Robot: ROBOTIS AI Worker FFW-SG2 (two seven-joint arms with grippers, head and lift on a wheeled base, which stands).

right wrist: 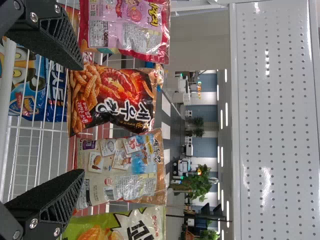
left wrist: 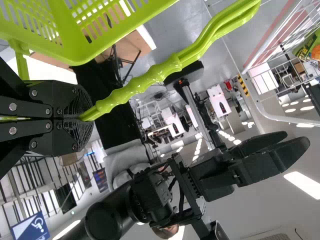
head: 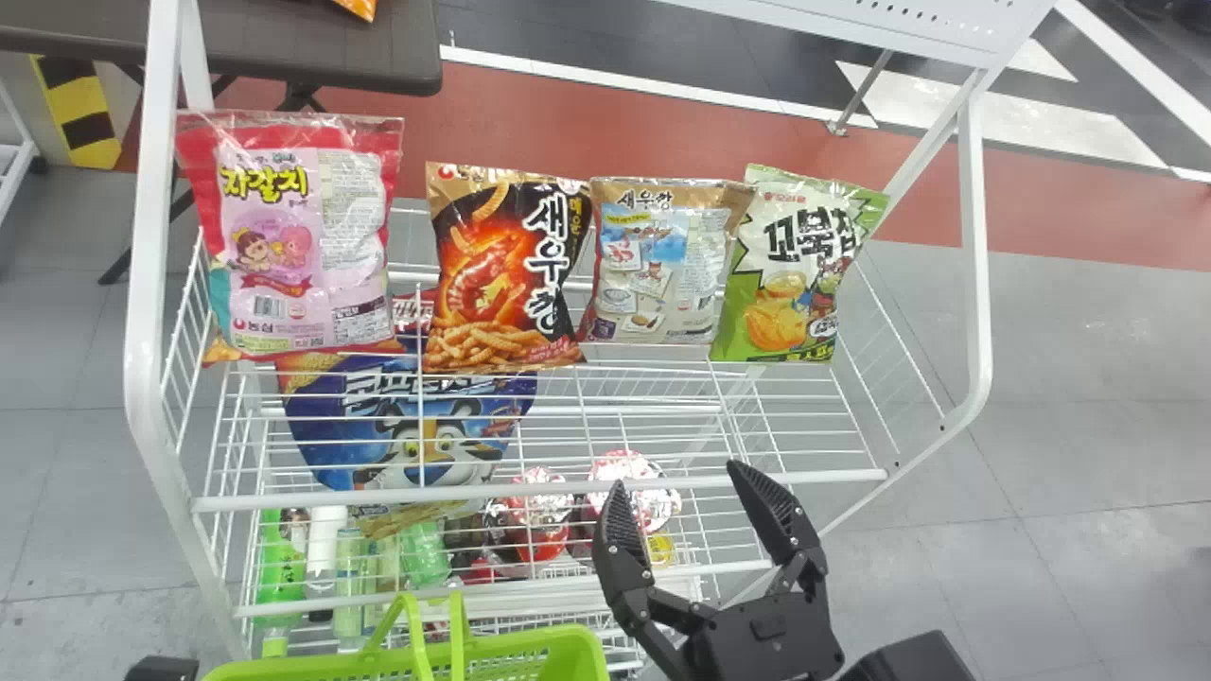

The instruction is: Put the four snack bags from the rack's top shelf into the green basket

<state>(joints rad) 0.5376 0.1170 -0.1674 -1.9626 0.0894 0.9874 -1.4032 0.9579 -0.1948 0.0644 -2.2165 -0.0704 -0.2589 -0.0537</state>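
Four snack bags stand in a row on the rack's top shelf in the head view: a pink bag (head: pixel 298 236), a black-orange bag (head: pixel 506 270), a beige bag (head: pixel 662 265) and a green bag (head: pixel 795 270). My right gripper (head: pixel 676 492) is open before the shelf's front rail, below the beige bag. In the right wrist view the right gripper (right wrist: pixel 82 120) stands apart, nothing between its fingers, facing the black-orange bag (right wrist: pixel 112 97) and beige bag (right wrist: pixel 122 170). The green basket (head: pixel 511 653) is at the bottom edge; my left gripper (left wrist: pixel 82 117) is shut on its handle (left wrist: pixel 150 75).
The rack's white wire shelf (head: pixel 643 407) has a front rail and side posts (head: pixel 142 284). On the lower level are a blue bag (head: pixel 407 435), red-lidded cups (head: pixel 539 511) and bottles (head: pixel 281 567). A dark table (head: pixel 284 47) stands behind at the left.
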